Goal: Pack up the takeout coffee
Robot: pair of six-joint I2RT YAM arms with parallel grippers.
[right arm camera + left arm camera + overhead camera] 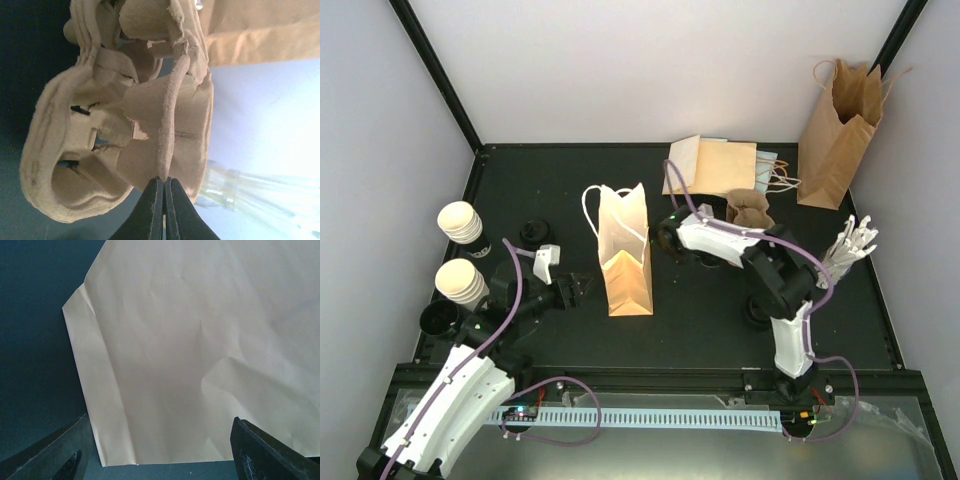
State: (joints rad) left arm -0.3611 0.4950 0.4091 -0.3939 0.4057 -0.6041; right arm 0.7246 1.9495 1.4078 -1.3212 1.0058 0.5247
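Coffee cups (461, 283) stand well left of the spread left claw (580, 289).

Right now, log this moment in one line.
left gripper open facing upright tan paper bag | right gripper shut on brown moulded-pulp cup carrier

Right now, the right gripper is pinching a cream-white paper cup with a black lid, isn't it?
No. The right gripper is pinching the edge of a brown moulded-pulp cup carrier, not a cup. The right wrist view shows it.
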